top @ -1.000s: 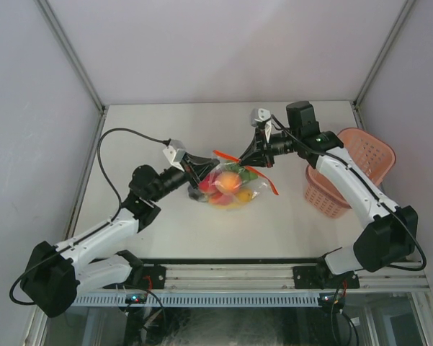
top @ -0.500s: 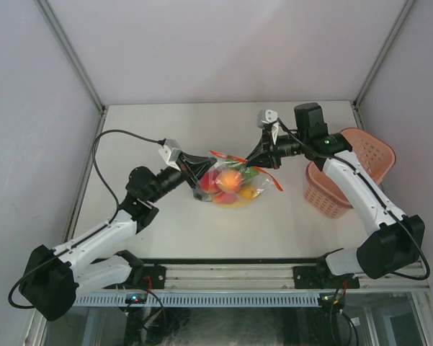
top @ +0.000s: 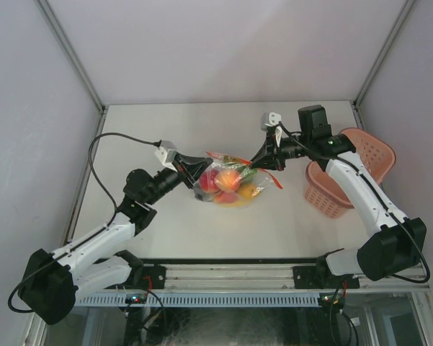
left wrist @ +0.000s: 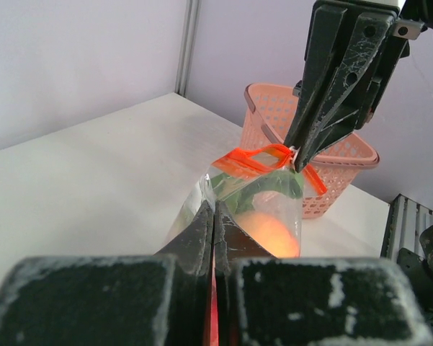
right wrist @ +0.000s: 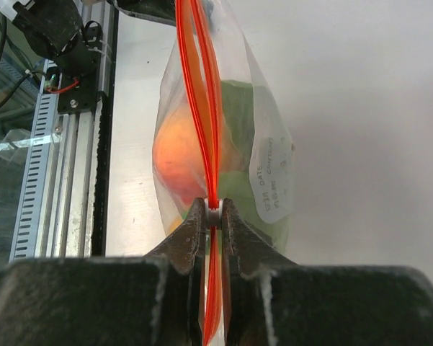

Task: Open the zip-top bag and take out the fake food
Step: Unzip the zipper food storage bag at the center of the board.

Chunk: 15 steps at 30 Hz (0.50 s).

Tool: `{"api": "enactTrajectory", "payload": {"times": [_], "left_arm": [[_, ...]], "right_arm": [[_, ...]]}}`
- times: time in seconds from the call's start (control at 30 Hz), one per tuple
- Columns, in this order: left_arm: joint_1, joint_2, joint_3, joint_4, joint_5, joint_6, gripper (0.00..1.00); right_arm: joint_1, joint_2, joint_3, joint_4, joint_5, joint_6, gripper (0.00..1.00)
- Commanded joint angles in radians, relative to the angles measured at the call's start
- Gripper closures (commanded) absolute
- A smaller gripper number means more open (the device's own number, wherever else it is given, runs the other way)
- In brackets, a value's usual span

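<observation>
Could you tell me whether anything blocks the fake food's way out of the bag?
Yes: the zipper strip of the zip-top bag, parted only part-way; the right claw pinches it, the fake food sits inside.

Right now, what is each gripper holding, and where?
Both hold the zip-top bag: left gripper pinching its plastic edge, right gripper on the red-orange zipper strip.

White tabletop (top: 166,130), bounded at the rear and both sides by pale lilac wall panels (top: 223,43) that meet at grey metal corner posts (top: 72,54). A pink plastic lattice basket (top: 372,153) stands on the right side of the tabletop, close to the right wall, mouth upward; its rim is solid and its sides are perforated. An aluminium rail (top: 230,274) runs along the near edge, with a slotted white strip (top: 223,298) just below it.
</observation>
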Motion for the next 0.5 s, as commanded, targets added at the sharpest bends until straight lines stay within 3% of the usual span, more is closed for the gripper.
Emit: {"api": "enactTrajectory", "payload": {"times": [0.0, 0.47], "left_arm": [[0.037, -0.042, -0.008, 0.075, -0.068, -0.005, 1.0], [0.061, -0.046, -0.011, 0.074, -0.067, -0.032, 1.0]], "right_arm": [[-0.03, -0.047, 0.0, -0.024, 0.013, -0.033, 1.0], [-0.049, -0.052, 0.001, -0.055, 0.018, -0.066, 1.0]]}}
